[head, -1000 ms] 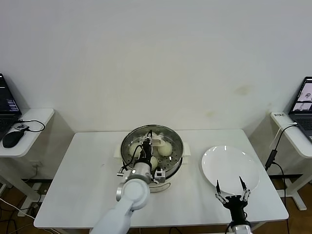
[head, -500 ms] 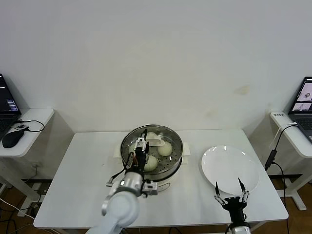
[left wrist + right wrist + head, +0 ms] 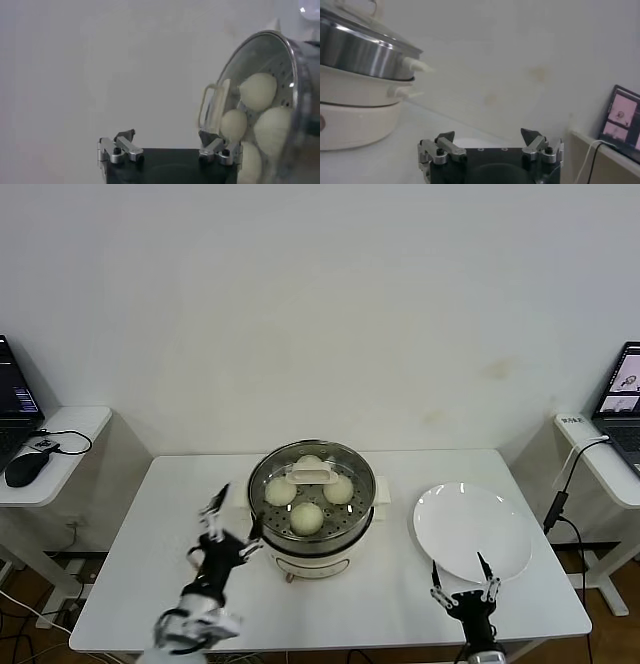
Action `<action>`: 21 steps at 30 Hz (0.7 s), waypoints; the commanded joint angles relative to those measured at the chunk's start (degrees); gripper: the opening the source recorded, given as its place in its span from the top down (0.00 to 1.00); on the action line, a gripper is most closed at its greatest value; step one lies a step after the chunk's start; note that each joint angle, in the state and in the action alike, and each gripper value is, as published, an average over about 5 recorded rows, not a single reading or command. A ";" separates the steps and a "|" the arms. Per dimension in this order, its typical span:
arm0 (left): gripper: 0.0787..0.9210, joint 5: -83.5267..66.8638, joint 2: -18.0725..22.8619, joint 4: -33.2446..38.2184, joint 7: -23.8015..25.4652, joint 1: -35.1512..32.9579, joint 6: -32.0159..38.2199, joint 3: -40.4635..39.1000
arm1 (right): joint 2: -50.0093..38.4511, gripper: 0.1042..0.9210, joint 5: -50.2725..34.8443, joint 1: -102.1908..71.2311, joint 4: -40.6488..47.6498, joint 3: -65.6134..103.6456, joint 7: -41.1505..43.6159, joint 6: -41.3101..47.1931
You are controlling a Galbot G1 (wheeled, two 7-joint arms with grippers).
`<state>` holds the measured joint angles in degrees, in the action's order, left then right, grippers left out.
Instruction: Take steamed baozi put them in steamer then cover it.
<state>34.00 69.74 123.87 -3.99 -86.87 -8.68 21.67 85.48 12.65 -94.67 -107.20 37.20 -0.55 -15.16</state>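
you have a white table (image 3: 150, 564) in front of you, and the steamer (image 3: 312, 514) sits near the middle of it, a little toward the back edge, a steel pot on a white base. the glass cover (image 3: 312, 487) is on the pot, its cream handle (image 3: 310, 476) at the centre, and through the glass you can see four buns (image 3: 306, 517) on the perforated tray. the white plate (image 3: 473, 531) lies toward the right edge, well apart from the steamer, with nothing on it. your left gripper (image 3: 230, 519) hangs over the table just left of the pot, its jaws spread wide and holding nothing. your right gripper (image 3: 458, 576) sits at the front edge just beside the plate's near rim, jaws wide apart too, with nothing between them.
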 commanded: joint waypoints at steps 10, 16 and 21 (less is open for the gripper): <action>0.12 -54.68 -1.03 -8.24 -5.28 -17.20 18.90 13.07 | -2.68 0.12 -8.67 -5.58 -2.12 -0.20 3.27 0.12; 0.12 -55.11 -1.81 -9.90 -4.47 -17.20 19.78 13.51 | -2.43 0.12 -8.87 -6.33 -2.38 -0.61 3.45 -0.18; 0.12 -54.54 -1.43 -10.56 -4.32 -16.63 19.77 12.62 | -2.30 0.12 -9.00 -6.91 -2.90 -0.98 3.55 -0.14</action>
<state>-13.19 68.38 116.10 -8.35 -101.46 7.63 33.02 83.46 5.14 -100.24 -109.44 36.57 2.55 -15.34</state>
